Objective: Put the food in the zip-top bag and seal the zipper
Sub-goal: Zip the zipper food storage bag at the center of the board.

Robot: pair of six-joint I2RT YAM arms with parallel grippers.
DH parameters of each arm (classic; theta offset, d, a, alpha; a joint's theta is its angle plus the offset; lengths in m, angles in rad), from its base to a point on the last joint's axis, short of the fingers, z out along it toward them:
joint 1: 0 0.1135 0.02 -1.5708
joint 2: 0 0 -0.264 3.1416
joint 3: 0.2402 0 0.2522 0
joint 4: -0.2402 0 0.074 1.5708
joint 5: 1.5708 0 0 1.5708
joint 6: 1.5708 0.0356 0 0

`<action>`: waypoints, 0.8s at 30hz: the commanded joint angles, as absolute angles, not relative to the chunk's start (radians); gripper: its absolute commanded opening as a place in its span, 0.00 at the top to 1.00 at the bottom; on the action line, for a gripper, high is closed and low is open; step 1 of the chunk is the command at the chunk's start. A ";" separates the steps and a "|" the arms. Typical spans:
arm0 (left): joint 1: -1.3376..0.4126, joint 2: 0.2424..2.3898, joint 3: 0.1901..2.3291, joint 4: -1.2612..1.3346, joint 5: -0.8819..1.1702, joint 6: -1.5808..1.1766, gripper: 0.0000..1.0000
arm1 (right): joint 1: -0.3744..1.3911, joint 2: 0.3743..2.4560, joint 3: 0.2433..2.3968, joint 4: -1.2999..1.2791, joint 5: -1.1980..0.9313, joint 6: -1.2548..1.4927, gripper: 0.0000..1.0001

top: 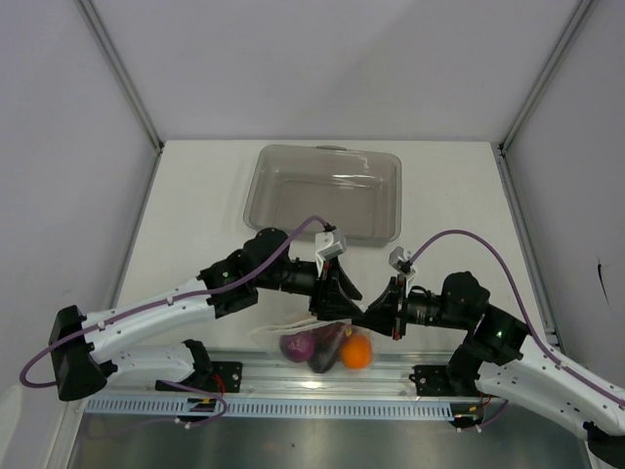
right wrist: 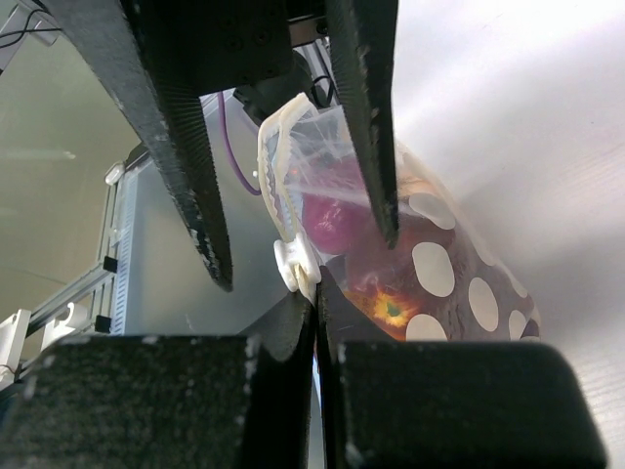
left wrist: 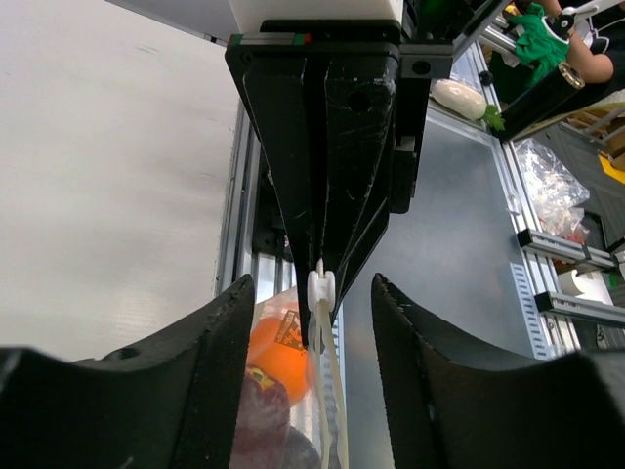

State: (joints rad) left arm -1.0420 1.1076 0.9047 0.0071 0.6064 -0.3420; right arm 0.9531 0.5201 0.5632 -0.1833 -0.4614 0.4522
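Left wrist view: my left gripper (left wrist: 311,288) stands open. Its two black fingers (left wrist: 210,362) rise from the bottom edge of the frame with a clear gap between them, and I cannot see either one touching anything. In that gap, at the centre of the frame, sits the white slider (left wrist: 320,287) of the zipper (left wrist: 332,391), whose pale strip runs on down to the bottom edge. My right gripper (left wrist: 322,327) comes down from the top of the frame onto that spot, its jaws pressed together on the mouth edge of the zip-top bag (right wrist: 444,269). In the right wrist view my own right fingers fill the bottom of the frame with no gap between them, and the bag's edge disappears into them just below the slider. The left fingers reach in from the top, one on each side of the bag's mouth. Through the white-dotted plastic at centre right I see a purple-pink fruit and an orange-red one below it. From the top external view the two grippers meet at lower centre, and the bag sits just beneath them beside the metal rail (top: 293,376) at the table's (top: 195,244) near edge. It holds a purple ball (top: 296,345) on the left, a dark fruit (top: 328,342) in the middle and an orange (top: 356,353) on the right. The grey tray (top: 322,156) lies at upper centre, well apart from the bag.
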 commanded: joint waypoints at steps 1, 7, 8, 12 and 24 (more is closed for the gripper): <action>-1.037 1.111 0.897 0.040 0.643 -0.353 0.47 | 0.950 0.526 0.604 -0.130 -0.477 0.454 1.00; -1.037 1.108 0.897 0.046 0.647 -0.359 0.63 | 0.950 0.540 0.603 -0.121 -0.476 0.462 1.00; -1.037 1.106 0.896 0.048 0.649 -0.359 0.63 | 0.950 0.541 0.603 -0.121 -0.476 0.460 1.00; -1.037 1.109 0.897 0.049 0.658 -0.360 0.71 | 0.950 0.549 0.607 -0.121 -0.463 0.468 1.00; -1.037 1.118 0.896 0.014 0.664 -0.359 0.99 | 0.950 0.558 0.620 -0.087 -0.417 0.538 1.00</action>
State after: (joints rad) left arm -1.0370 1.1122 0.8959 0.0128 0.6357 -0.3588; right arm 0.9531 0.5541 0.5632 -0.1696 -0.4538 0.5053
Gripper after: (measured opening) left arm 0.056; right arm 0.003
